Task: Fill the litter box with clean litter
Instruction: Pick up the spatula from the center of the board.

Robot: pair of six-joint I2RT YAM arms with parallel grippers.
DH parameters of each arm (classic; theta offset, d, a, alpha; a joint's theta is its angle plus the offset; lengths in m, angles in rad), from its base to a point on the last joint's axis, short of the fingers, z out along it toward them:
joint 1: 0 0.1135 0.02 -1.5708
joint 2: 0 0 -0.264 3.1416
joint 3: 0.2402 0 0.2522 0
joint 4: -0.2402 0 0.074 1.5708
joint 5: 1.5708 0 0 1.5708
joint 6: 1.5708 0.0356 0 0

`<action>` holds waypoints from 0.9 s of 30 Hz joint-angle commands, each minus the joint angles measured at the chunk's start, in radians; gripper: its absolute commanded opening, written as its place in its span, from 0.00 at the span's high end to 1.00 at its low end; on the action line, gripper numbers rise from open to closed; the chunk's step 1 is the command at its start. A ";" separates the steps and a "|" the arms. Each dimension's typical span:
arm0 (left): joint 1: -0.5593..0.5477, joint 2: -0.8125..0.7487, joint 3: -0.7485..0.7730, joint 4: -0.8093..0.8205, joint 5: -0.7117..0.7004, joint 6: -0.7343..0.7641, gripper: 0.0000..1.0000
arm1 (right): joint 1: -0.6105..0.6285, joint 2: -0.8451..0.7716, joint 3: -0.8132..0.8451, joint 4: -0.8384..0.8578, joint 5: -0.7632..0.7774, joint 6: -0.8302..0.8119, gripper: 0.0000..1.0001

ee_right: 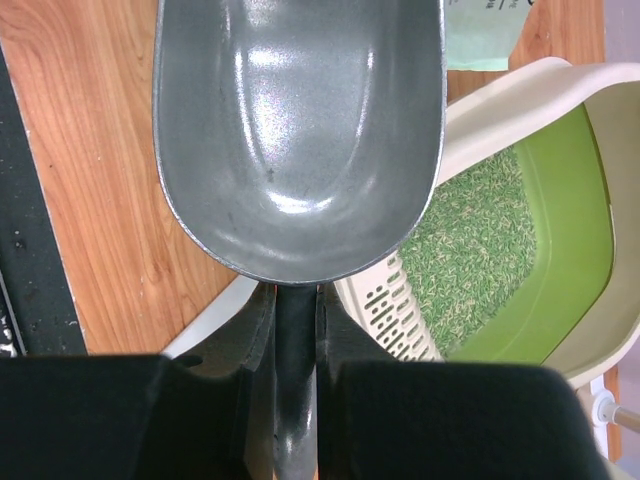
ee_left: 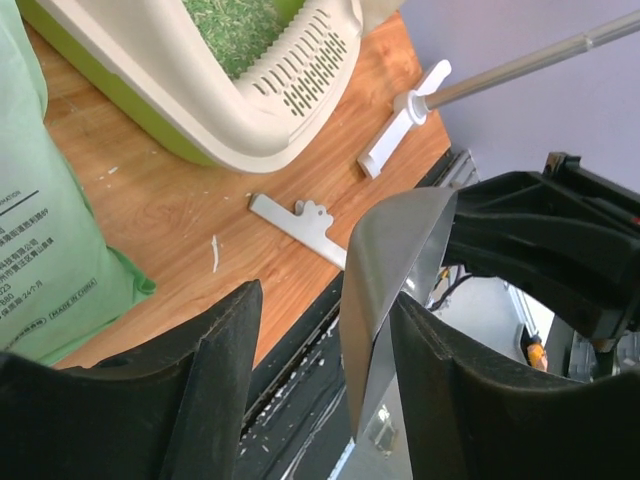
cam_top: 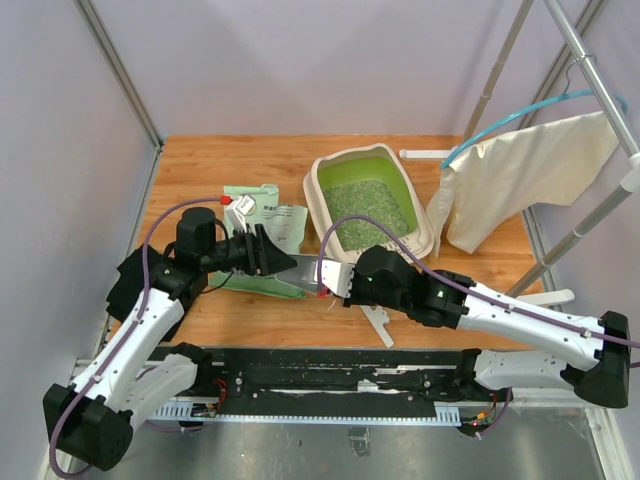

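Near the front edge of the counter (cam_top: 200, 170), my right arm was stretched leftward, well above the surface and nearly straight. The right fingers (cam_top: 340, 278) were clamped on the handle of the metal scoop (ee_right: 300, 130), whose bowl was empty. My left arm bent at the elbow and pointed rightward. The left fingers (cam_top: 268, 252) stood spread wide with the scoop's rim between them; whether they touched it I could not tell. Behind the scoop stood the litter box (cam_top: 322, 190), with clean litter (cam_top: 365, 205) lying across its green inside and the bag (cam_top: 288, 225) flat just left of it.
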 commanded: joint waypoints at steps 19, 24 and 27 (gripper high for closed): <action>-0.011 -0.019 0.024 0.110 -0.049 -0.009 1.00 | -0.048 0.020 0.127 0.060 0.009 0.015 0.64; -0.010 -0.098 -0.006 0.168 -0.158 -0.050 1.00 | -0.273 -0.033 0.180 0.049 -0.311 0.301 0.34; -0.009 -0.162 -0.063 0.250 -0.212 -0.109 1.00 | -0.429 -0.045 0.191 0.061 -0.538 0.498 0.15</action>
